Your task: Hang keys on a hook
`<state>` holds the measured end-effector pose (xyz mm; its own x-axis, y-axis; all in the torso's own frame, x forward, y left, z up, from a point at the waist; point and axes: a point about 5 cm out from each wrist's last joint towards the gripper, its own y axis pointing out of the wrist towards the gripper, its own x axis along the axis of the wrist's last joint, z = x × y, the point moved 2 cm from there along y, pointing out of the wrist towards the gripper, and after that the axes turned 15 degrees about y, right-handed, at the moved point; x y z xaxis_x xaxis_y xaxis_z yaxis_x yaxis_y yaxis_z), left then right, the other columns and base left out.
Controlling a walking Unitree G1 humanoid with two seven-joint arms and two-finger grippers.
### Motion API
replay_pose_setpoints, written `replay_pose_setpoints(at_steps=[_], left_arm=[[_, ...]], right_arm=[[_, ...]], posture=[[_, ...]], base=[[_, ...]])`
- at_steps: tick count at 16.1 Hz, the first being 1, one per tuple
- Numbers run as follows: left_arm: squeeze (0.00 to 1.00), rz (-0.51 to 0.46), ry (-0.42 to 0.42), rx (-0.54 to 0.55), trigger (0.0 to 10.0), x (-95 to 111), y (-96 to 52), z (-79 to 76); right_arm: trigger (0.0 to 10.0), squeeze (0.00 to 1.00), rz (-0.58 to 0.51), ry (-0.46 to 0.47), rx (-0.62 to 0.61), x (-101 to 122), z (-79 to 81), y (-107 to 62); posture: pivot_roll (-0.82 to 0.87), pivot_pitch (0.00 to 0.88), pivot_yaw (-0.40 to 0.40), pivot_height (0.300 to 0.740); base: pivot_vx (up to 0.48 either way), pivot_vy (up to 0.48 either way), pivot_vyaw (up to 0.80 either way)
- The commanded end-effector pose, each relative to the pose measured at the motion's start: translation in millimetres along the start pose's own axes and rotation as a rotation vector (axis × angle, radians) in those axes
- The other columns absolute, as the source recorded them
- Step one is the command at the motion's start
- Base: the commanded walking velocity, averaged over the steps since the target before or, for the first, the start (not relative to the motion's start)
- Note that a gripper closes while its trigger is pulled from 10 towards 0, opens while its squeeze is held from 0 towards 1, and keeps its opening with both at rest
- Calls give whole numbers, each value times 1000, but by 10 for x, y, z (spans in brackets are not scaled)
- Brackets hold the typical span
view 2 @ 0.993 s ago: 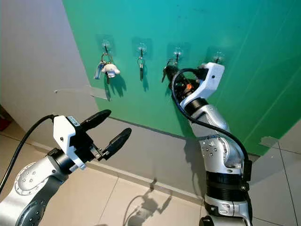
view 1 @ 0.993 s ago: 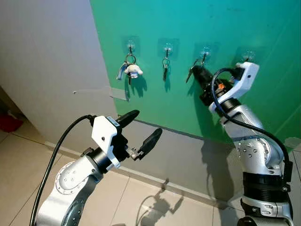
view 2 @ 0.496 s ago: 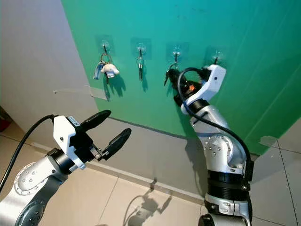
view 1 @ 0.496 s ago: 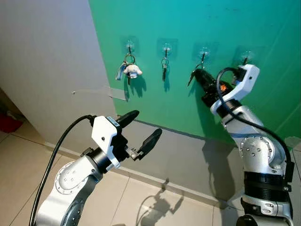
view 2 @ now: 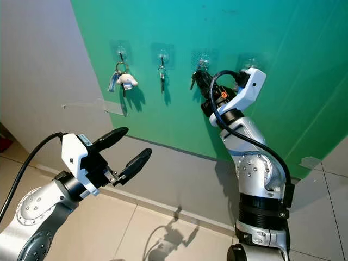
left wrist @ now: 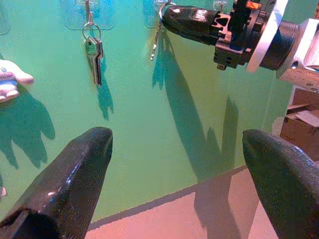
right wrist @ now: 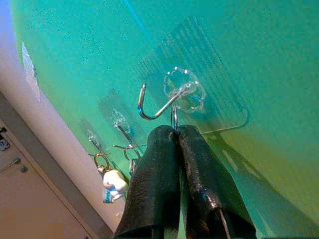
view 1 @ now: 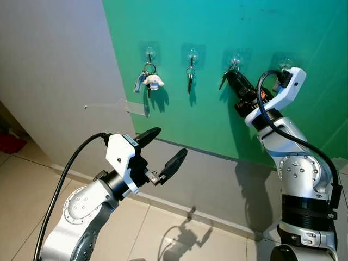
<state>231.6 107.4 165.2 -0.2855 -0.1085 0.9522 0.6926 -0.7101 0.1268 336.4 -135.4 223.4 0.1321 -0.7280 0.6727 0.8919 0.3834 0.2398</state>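
Green wall (view 1: 179, 32): your right gripper (right wrist: 175, 130) is clenching the key ring (right wrist: 173, 118) just under the third hook (right wrist: 158, 105). At its nine o'clock, single keys (view 1: 190, 80) and charm keys (view 1: 149, 81) are hanging. Your left gripper (view 1: 163, 147) is hovering spread, empty.
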Motion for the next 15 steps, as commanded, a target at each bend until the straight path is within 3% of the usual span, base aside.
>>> replay_pose_setpoints(at_steps=[1,9,15], left_arm=[[0,-8,5,-19,10000,35,12,-21],[0,-1,6,-26,10000,19,7,-40],[0,3,4,-35,10000,13,8,-56]], right_arm=[[10000,0,-28,9,13,62,34,12],[10000,0,8,23,1,-31,-8,-26],[10000,0,16,50,-58,-172,-108,-200]], posture=[[20,0,45,740],[19,0,41,740],[13,0,48,740]], base=[[0,0,0],[0,0,0],[0,0,0]])
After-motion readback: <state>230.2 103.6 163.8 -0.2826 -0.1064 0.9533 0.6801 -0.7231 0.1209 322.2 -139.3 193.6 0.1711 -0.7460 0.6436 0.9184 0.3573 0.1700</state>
